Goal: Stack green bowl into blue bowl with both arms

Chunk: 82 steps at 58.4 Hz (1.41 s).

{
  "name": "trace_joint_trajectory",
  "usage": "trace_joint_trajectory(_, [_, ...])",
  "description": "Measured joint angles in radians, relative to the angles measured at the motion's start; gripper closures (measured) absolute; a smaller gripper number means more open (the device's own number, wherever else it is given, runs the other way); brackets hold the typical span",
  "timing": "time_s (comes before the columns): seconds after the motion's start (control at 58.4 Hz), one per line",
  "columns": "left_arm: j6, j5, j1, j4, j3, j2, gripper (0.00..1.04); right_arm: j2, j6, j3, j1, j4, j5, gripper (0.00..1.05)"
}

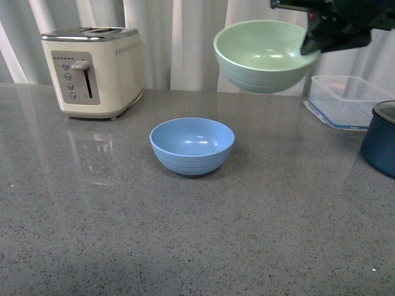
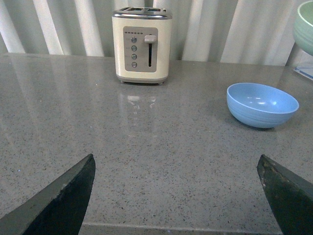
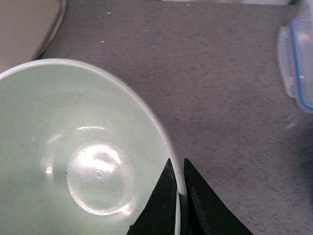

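The green bowl [image 1: 264,55] hangs in the air, tilted, above and to the right of the blue bowl [image 1: 192,145], which sits empty on the grey counter. My right gripper [image 1: 311,44] is shut on the green bowl's right rim; in the right wrist view the two fingers [image 3: 178,169] pinch the rim of the green bowl [image 3: 73,161]. My left gripper [image 2: 176,166] is open and empty, low over the counter, with the blue bowl [image 2: 262,104] well ahead and to its right. The green bowl's edge [image 2: 305,24] shows at that view's corner.
A cream toaster [image 1: 92,71] stands at the back left. A clear plastic container [image 1: 345,102] and a dark navy pot [image 1: 381,139] stand at the right edge. A white curtain hangs behind the counter [image 1: 185,234].
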<state>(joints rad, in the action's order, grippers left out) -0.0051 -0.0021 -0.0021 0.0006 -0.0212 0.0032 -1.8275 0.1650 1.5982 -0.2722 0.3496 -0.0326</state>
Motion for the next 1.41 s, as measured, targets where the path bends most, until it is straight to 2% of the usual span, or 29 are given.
trace_joint_trajectory(0.257, [0.0, 0.0, 0.0, 0.0, 0.0, 0.0, 0.07, -0.14, 0.015, 0.074, -0.123, -0.026, -0.028, 1.03])
trace_joint_trajectory(0.411, [0.0, 0.0, 0.0, 0.0, 0.0, 0.0, 0.07, -0.226, 0.015, 0.087, -0.135, -0.031, -0.066, 1.03])
trace_joint_trajectory(0.583, [0.0, 0.0, 0.0, 0.0, 0.0, 0.0, 0.07, -0.264, 0.016, 0.087, -0.13, -0.036, -0.062, 1.02])
trace_joint_trajectory(0.754, [0.0, 0.0, 0.0, 0.0, 0.0, 0.0, 0.07, -0.224, 0.042, 0.056, -0.124, -0.074, -0.021, 0.78])
trace_joint_trajectory(0.84, [0.0, 0.0, 0.0, 0.0, 0.0, 0.0, 0.07, -0.154, 0.084, -0.003, -0.114, -0.128, 0.043, 0.66])
trace_joint_trajectory(0.908, [0.0, 0.0, 0.0, 0.0, 0.0, 0.0, 0.07, -0.036, 0.136, -0.111, -0.095, -0.253, 0.143, 0.53])
trace_joint_trajectory(0.942, [0.0, 0.0, 0.0, 0.0, 0.0, 0.0, 0.07, 0.024, 0.161, -0.163, -0.085, -0.319, 0.171, 0.48])
trace_joint_trajectory(0.96, [0.0, 0.0, 0.0, 0.0, 0.0, 0.0, 0.07, 0.064, 0.162, -0.196, -0.082, -0.364, 0.151, 0.46])
trace_joint_trajectory(0.977, [0.0, -0.001, 0.0, 0.0, 0.0, 0.0, 0.07, 0.085, 0.157, -0.215, -0.083, -0.397, 0.14, 0.47])
trace_joint_trajectory(1.011, [0.0, -0.001, 0.0, 0.0, 0.0, 0.0, 0.07, 0.163, 0.098, -0.294, -0.079, -0.542, -0.021, 0.53])
trace_joint_trajectory(1.062, [0.0, 0.001, 0.0, 0.0, 0.0, 0.0, 0.07, 0.254, 0.013, -0.397, -0.068, -0.71, -0.179, 0.62])
trace_joint_trajectory(1.097, [0.0, 0.001, 0.0, 0.0, 0.0, 0.0, 0.07, 0.301, -0.025, -0.459, -0.058, -0.786, -0.233, 0.67])
trace_joint_trajectory(1.165, [0.0, 0.001, 0.0, 0.0, 0.0, 0.0, 0.07, 0.373, -0.084, -0.584, -0.03, -0.89, -0.256, 0.78])
trace_joint_trajectory(1.217, [0.0, 0.001, 0.0, 0.0, 0.0, 0.0, 0.07, 0.426, -0.124, -0.745, 0.009, -0.965, -0.237, 0.92])
trace_joint_trajectory(1.268, [0.0, 0.001, 0.0, 0.0, 0.0, 0.0, 0.07, 0.443, -0.138, -0.838, 0.027, -0.992, -0.216, 1.01])
trace_joint_trajectory(1.302, [0.0, 0.001, 0.0, 0.0, 0.0, 0.0, 0.07, 0.455, -0.147, -0.891, 0.035, -1.007, -0.203, 1.04])
trace_joint_trajectory(1.405, [0.0, 0.001, 0.0, 0.0, 0.0, 0.0, 0.07, 0.539, -0.159, -1.043, 0.07, -1.062, -0.161, 1.04])
